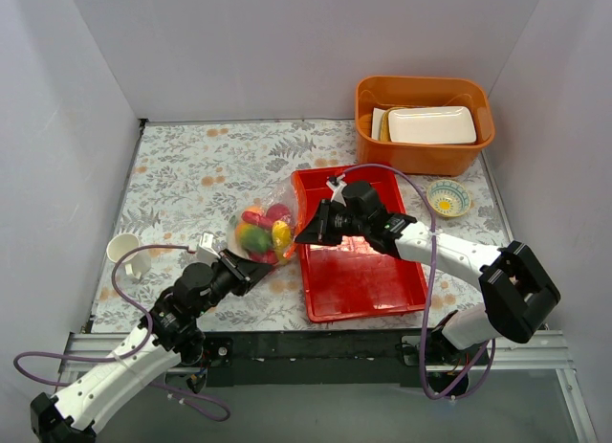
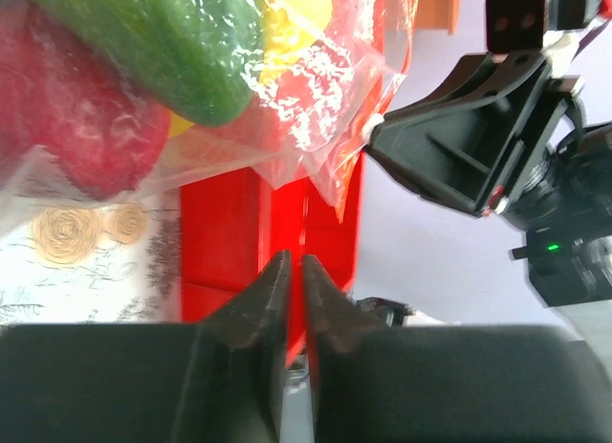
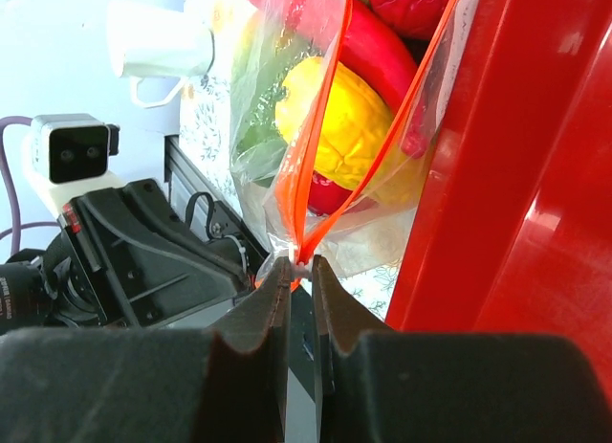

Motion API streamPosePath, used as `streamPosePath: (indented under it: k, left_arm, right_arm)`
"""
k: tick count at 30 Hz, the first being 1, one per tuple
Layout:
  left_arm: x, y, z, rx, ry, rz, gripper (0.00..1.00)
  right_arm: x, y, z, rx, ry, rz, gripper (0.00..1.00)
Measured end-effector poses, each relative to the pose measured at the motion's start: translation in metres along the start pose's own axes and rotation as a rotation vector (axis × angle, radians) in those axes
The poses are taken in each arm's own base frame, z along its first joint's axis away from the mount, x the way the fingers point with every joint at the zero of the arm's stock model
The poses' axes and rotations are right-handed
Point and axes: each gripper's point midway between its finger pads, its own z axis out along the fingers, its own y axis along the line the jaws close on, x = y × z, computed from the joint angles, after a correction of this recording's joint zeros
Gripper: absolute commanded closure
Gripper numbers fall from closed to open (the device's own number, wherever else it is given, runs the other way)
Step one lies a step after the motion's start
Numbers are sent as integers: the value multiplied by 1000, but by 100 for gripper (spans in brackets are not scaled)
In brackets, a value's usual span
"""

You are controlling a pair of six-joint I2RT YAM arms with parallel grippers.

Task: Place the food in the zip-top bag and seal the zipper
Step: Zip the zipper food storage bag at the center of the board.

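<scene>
The zip-top bag (image 1: pixel 263 231) lies on the patterned mat just left of the red tray, with red, yellow and green toy food (image 1: pixel 256 236) inside. In the right wrist view the zipper (image 3: pixel 320 127) shows as two orange strips spread in a V over a yellow piece (image 3: pixel 335 127). My right gripper (image 1: pixel 304 234) (image 3: pixel 299 263) is shut on the zipper's end, where the strips meet. My left gripper (image 1: pixel 251 267) (image 2: pixel 295 261) sits at the bag's near edge. Its jaws are together and nothing shows between them. The bag (image 2: pixel 191 70) fills the top of its view.
The red tray (image 1: pixel 359 271) lies right of the bag, under my right arm. An orange tub (image 1: pixel 426 156) holding a white foam tray (image 1: pixel 430 124) stands at the back right. A patterned bowl (image 1: pixel 448 197) sits beside it. A white cup (image 1: pixel 126 252) stands at the left.
</scene>
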Motion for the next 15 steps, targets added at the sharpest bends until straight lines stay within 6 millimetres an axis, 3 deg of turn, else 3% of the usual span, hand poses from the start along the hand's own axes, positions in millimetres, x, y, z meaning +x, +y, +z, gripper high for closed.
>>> streamPosePath:
  k: [2, 3, 6, 15]
  left_arm:
    - [-1, -2, 0, 9, -3, 4, 68]
    - [-1, -5, 1, 19, -3, 2, 57]
    - [-1, -13, 6, 44, 1, 2, 48]
    - [8, -21, 23, 57, 54, 8, 46]
  right_arm:
    - [1, 2, 0, -9, 8, -1, 88]
    - [2, 2, 0, -12, 12, -1, 88]
    - [4, 4, -1, -25, 21, -1, 88]
    - [13, -1, -1, -29, 47, 10, 88]
